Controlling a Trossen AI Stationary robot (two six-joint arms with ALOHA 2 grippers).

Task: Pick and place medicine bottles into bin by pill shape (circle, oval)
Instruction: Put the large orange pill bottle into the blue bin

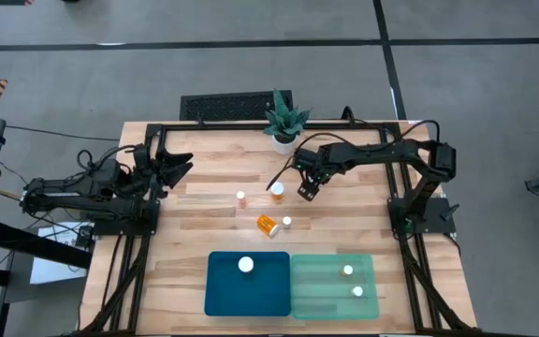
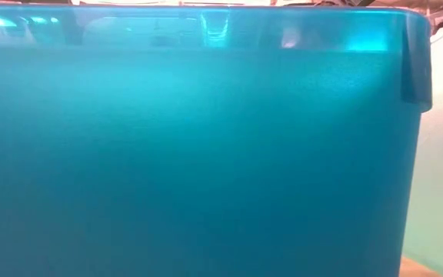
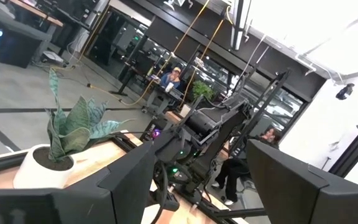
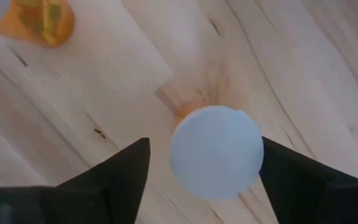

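Medicine bottle (image 4: 216, 152) upright between open right gripper (image 4: 204, 168) fingers

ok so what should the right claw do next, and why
Probably lower straight down and close. In the right wrist view the right claw is open, with the white cap of an upright medicine bottle centred between its fingers but apparently not yet touched. From above, that bottle stands on the table near the plant pot, outside both bins. The left claw waits at the table's left edge.
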